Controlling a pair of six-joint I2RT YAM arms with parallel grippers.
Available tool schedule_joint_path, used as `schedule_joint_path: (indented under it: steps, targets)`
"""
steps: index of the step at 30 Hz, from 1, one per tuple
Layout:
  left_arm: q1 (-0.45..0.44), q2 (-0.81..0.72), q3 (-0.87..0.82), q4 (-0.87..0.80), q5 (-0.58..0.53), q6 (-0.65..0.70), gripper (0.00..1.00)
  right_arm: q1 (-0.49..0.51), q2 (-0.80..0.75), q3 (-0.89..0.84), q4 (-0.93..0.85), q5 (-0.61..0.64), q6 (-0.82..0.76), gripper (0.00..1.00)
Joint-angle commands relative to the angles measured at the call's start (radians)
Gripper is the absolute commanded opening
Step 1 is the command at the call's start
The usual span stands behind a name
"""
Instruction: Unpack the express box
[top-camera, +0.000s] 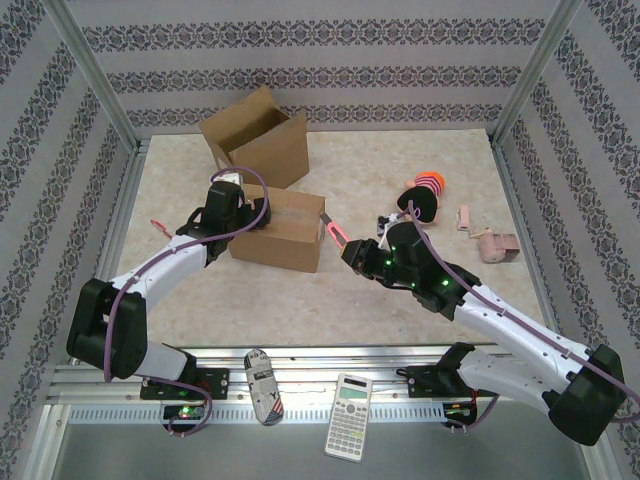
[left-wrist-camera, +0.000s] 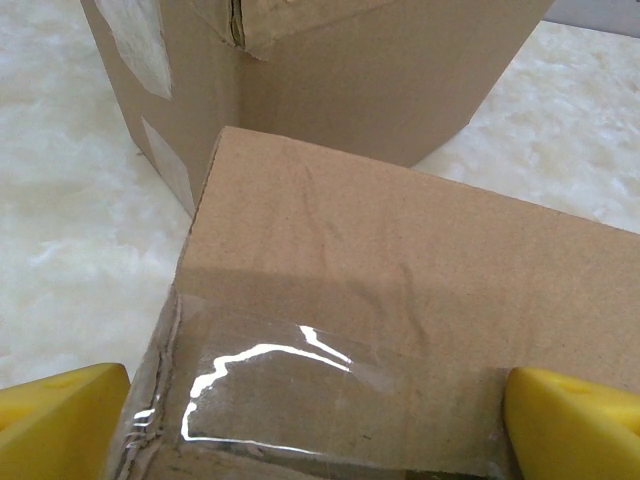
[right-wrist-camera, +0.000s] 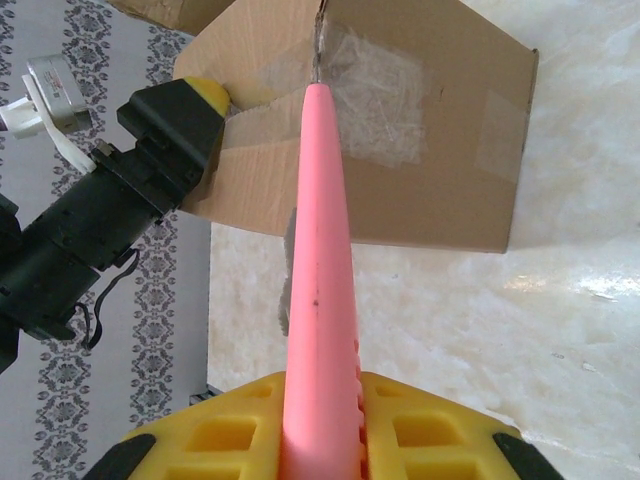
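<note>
Express box (top-camera: 285, 235): sealed, lying left of centre on the worktop (top-camera: 400, 310), with clear tape (left-wrist-camera: 300, 390) across its top seam. A second carton (top-camera: 255, 140), flaps open, stands just behind it toward the far edge

Left gripper (top-camera: 237, 208): jaws spread wide across the left end of the express box, with one yellow fingertip (left-wrist-camera: 60, 420) on the box's top and the other off past that end. It does not grip the box

Right gripper (top-camera: 352, 252): clamped tight on a pink cutter (top-camera: 335, 232), which juts out toward the box. The tip meets the top edge of the right end, at the taped seam

Other items: a doll (top-camera: 425, 195) and two small pink toys (top-camera: 497, 247) lie toward the right edge, well apart from the box. A calculator (top-camera: 350, 415) rests on the rail at the near edge, between the arm bases
</note>
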Motion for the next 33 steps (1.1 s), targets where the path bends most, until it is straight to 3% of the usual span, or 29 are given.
schedule_joint_path:
  steps: [1,33]
  targets:
    - [0.004,0.11,-0.078,-0.264,-0.017,0.024,0.95,0.029,-0.007,-0.005,-0.062,-0.067,0.006,0.0]
    - [0.003,0.114,-0.075,-0.27,-0.016,0.023,0.95,0.118,-0.017,-0.017,-0.113,-0.03,0.027,0.0]
